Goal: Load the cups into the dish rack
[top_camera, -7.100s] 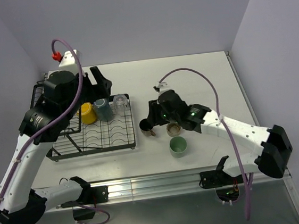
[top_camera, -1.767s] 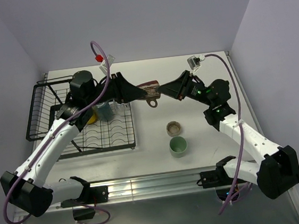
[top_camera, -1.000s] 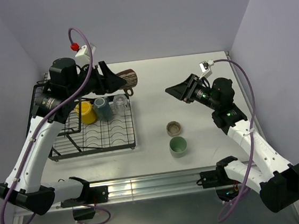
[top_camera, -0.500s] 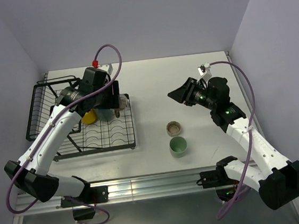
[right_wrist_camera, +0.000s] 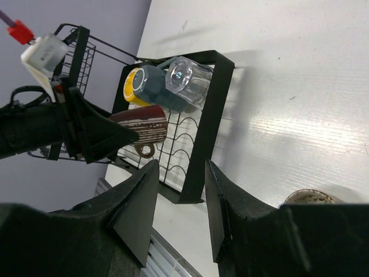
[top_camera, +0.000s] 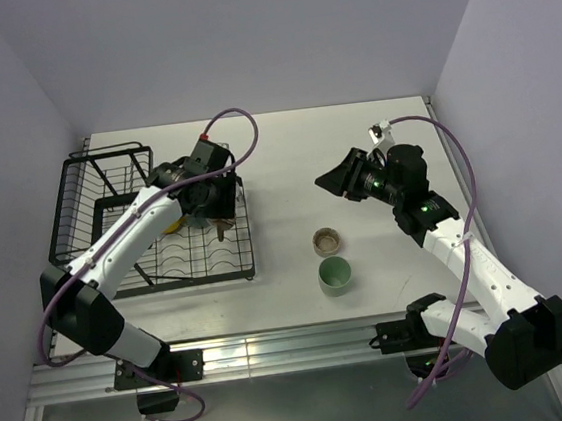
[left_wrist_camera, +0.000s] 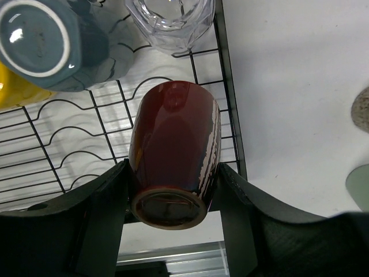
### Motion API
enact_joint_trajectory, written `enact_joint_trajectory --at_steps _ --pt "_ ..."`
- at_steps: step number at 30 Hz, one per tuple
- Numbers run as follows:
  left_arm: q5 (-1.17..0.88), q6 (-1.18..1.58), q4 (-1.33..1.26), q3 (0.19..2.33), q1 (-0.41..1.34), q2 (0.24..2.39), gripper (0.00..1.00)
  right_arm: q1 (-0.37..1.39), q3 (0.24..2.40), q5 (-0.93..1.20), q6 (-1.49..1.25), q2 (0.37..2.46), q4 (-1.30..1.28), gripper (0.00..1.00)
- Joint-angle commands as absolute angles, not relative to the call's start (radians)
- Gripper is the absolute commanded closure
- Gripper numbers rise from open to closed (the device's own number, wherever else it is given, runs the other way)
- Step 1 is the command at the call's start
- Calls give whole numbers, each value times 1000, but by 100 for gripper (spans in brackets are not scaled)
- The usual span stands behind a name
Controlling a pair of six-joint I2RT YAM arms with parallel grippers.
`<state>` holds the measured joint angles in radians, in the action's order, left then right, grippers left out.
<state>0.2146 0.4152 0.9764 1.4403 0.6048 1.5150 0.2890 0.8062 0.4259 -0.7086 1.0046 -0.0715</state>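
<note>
Mug (left_wrist_camera: 173, 130) in left pincer (left_wrist_camera: 173, 176), perhaps tilted

Bright, even light, soft shadows, and glare on the dark mug (left_wrist_camera: 173, 150).

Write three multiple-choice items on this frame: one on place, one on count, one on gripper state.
1. Where is the dark red-brown glazed mug relative to the black wire dish rack?
A inside its raised basket
B held by the left gripper over its flat grid
C underneath it

2. How many cups stand on the white table outside the rack?
A none
B four
C two

3. The right gripper is:
A open and empty
B shut on a cup
C shut on the rack's rim

Key:
1 B, the left wrist view shows the jaws clamping the mug's sides above the wires.
2 C, only the beige-brown cup and the pale green tumbler.
3 A, its jaws stand apart with nothing between.
</note>
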Motion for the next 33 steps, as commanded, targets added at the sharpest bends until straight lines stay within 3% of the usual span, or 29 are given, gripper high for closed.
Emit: enact_joint_trajectory --at_steps 1,33 --pt "249 434 934 1443 617 1529 100 284 856 410 -680 1000 -74 55" --pt "275 453 894 1529 653 1833 100 284 856 397 -647 1014 -95 55"
